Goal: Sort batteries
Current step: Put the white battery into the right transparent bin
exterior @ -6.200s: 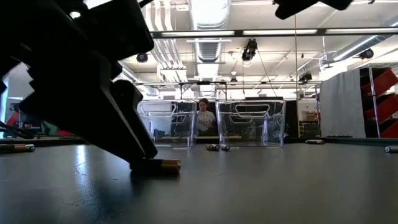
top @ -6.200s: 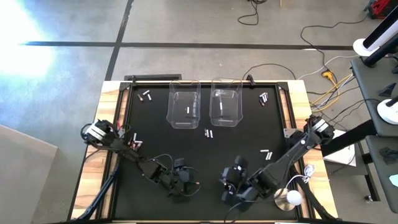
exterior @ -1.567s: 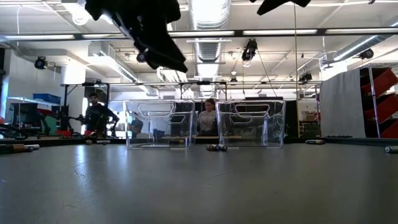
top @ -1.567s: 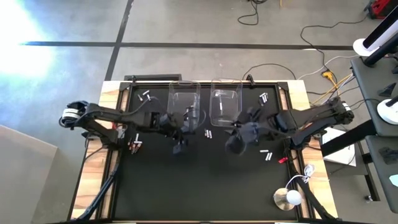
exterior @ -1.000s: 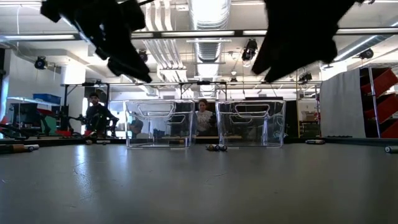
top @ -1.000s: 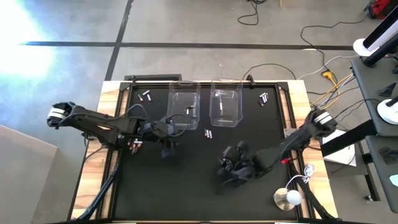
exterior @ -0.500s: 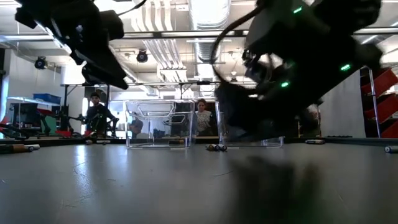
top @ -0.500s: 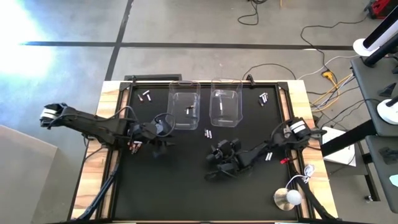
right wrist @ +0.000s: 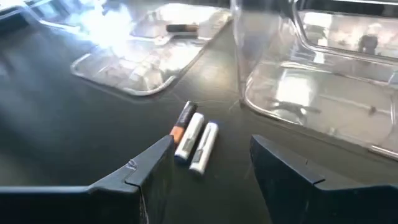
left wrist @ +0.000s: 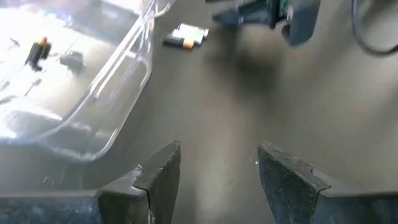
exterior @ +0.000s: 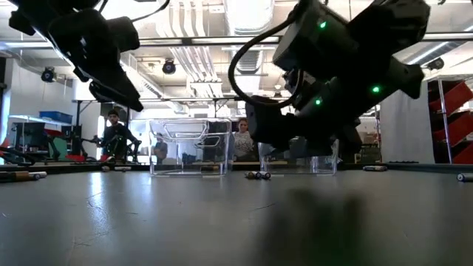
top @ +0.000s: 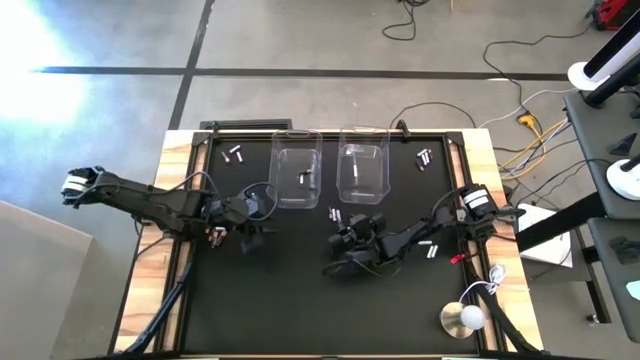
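1. The right gripper (top: 345,240) has swung back from the near right of the table toward the middle, and now sits low just in front of the small cluster of batteries (right wrist: 194,138) lying before the bins. Its fingers (right wrist: 152,171) stand apart with nothing between them; the cluster shows just ahead of the gap.
2. The cluster is three cells lying side by side and touching: one dark with a copper end, two silvery-white. In the high view it lies on the mat (top: 300,300) just in front of the gap between the left bin (top: 296,167) and the right bin (top: 362,164).
3. The left gripper (top: 250,215) has pulled back from the left bin toward its own side and hangs above the mat near that bin's front corner. Its fingers (left wrist: 163,171) are also apart and empty.
4. My reading: both arms have finished a drop and are empty, and the right one is lining up for the next pick.
5. A dark cell (right wrist: 181,27) lies in the left bin. I cannot tell the right bin's contents well.
6. More batteries remain loose at the far left (top: 235,154), far right (top: 424,157) and right edge (top: 430,249), so the sort is far from done.
7. The touching cells will be awkward to separate; closing on one may drag its neighbour.
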Controlling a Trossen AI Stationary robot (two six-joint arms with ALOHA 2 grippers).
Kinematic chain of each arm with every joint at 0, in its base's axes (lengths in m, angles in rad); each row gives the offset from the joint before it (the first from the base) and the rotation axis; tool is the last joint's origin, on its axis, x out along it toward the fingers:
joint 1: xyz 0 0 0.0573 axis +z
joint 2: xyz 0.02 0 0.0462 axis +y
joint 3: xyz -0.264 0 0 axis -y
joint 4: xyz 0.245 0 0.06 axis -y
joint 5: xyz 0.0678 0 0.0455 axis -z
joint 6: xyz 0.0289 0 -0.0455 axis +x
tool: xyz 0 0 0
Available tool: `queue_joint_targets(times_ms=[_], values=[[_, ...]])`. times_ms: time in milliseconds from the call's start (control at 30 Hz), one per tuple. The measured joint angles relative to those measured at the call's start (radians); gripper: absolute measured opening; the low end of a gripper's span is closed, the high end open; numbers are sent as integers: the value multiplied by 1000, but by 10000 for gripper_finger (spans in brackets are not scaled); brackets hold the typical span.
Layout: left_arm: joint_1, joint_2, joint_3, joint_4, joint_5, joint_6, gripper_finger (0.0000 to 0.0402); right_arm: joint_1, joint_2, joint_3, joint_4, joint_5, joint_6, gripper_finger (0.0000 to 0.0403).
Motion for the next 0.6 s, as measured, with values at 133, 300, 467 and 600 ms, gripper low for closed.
queue_joint_targets(times_ms=[133, 300, 467, 600], values=[[0, 13, -1, -5, -24, 22, 190, -19, 6, 0, 53, 0, -48, 201], [0, 19, -1, -4, -30, 24, 190, -40, 13, 1, 71, -1, -95, 203], [1, 24, -1, 4, -48, 21, 190, -79, 13, 1, 69, -8, -123, 199], [1, 24, -1, 3, -58, 21, 190, -105, 13, 1, 69, -58, -142, 193]])
